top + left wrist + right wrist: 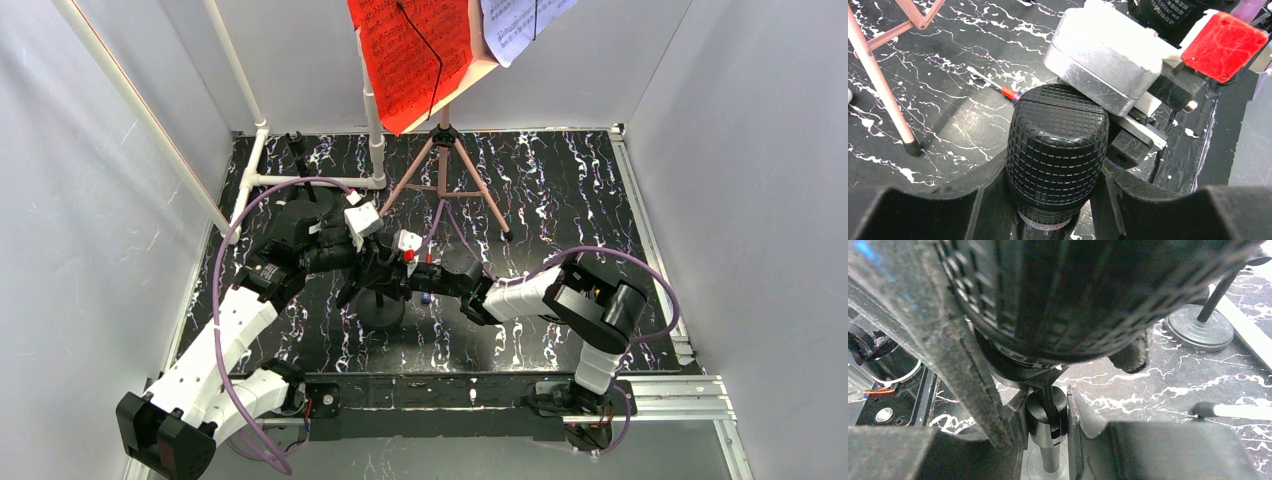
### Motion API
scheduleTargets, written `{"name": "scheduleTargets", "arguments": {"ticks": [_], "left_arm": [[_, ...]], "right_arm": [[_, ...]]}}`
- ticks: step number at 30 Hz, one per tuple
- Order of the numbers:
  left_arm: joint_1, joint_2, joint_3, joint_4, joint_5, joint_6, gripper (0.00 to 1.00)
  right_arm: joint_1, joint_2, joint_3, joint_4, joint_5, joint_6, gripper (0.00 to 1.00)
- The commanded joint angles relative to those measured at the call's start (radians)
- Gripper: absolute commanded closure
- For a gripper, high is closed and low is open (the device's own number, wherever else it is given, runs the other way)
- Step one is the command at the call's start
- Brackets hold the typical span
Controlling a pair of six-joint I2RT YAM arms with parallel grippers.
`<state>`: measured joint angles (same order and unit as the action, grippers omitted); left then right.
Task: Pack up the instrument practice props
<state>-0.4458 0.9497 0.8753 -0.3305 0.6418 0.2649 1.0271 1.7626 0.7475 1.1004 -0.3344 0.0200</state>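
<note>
With your left gripper clamped on the microphone head and your right gripper pinching its stand post, toward the table's near edge, you seem to be separating them: next, pull straight apart.

Lost past the bottom edge of the left wrist view: lower body of the microphone. Blurred, too close to the right wrist lens: that microphone's head. Overhead, buried under both arms down to the round base. Cut off by the top edge there: red sheet, white sheet.
</note>
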Motion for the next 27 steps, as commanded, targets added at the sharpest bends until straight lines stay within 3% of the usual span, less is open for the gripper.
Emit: {"name": "scheduleTargets", "arguments": {"ticks": [1,27], "left_arm": [[-0.020,-0.036,0.025,-0.017,0.107,-0.034,1.00],[-0.019,-0.093,0.182,0.162,0.117,-0.170,1.00]], "right_arm": [[-0.003,0.050,0.032,-0.038,0.015,0.012,0.99],[-0.009,0.219,-0.055,-0.078,0.023,-0.018,0.99]]}}
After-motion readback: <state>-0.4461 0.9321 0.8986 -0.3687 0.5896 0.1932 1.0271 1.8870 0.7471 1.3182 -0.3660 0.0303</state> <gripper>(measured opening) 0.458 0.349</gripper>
